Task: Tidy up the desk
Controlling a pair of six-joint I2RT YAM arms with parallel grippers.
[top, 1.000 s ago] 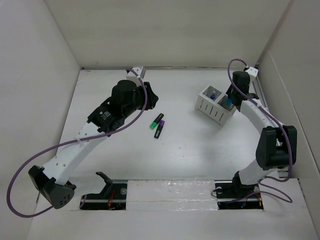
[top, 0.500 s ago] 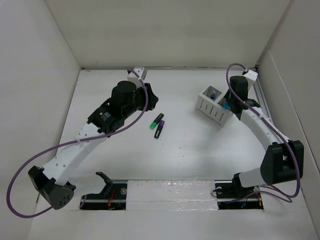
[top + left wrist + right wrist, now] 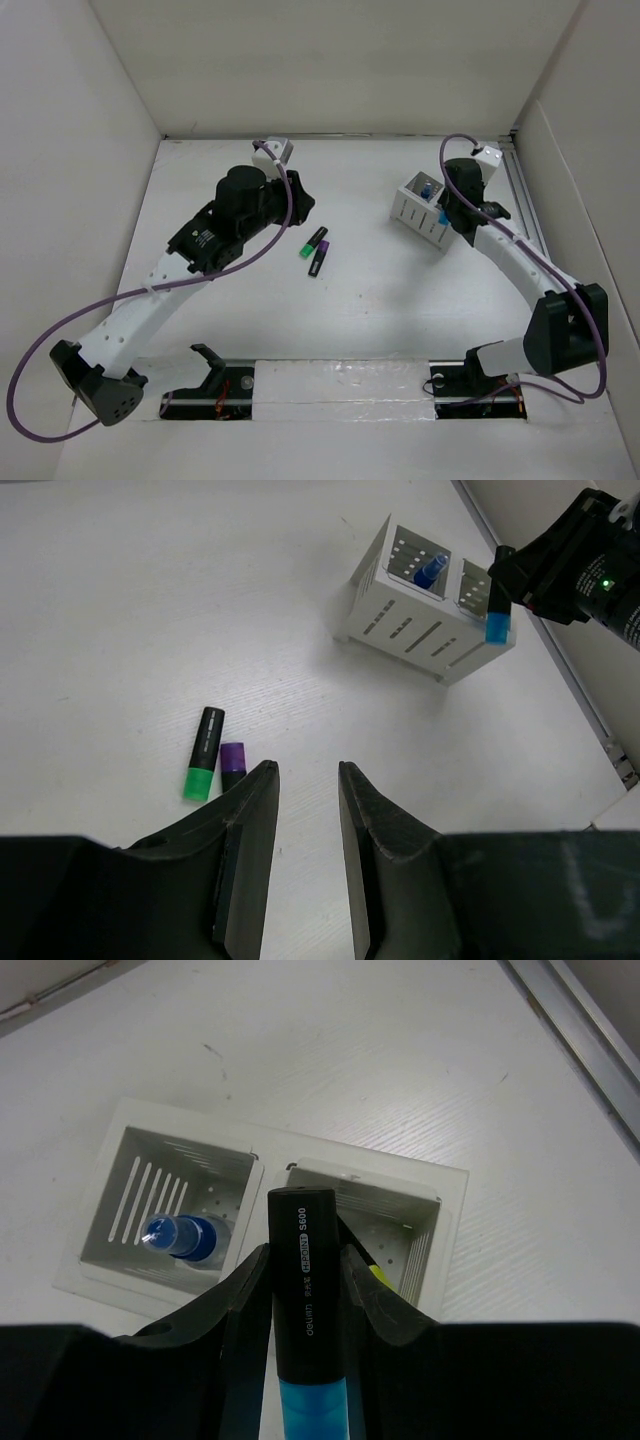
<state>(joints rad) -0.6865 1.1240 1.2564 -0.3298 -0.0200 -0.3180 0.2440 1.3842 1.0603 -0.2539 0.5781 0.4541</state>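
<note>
1. A white slotted box (image 3: 416,216) (image 3: 412,637) (image 3: 268,1155) has two open-topped compartments side by side.
2. A blue marker (image 3: 427,188) (image 3: 430,570) (image 3: 185,1237) stands in one compartment of the box.
3. A black marker (image 3: 305,1280) (image 3: 497,600) with a light-blue end, printed S600, is poised over the box's other compartment. Whether it reaches inside cannot be told.
4. A yellow-green sliver (image 3: 378,1275) shows in that same compartment, too small to identify.
5. A green-capped highlighter (image 3: 314,242) (image 3: 203,753) and a purple-capped highlighter (image 3: 319,259) (image 3: 233,763) lie side by side, well apart from the box, out from its slotted side.
</note>
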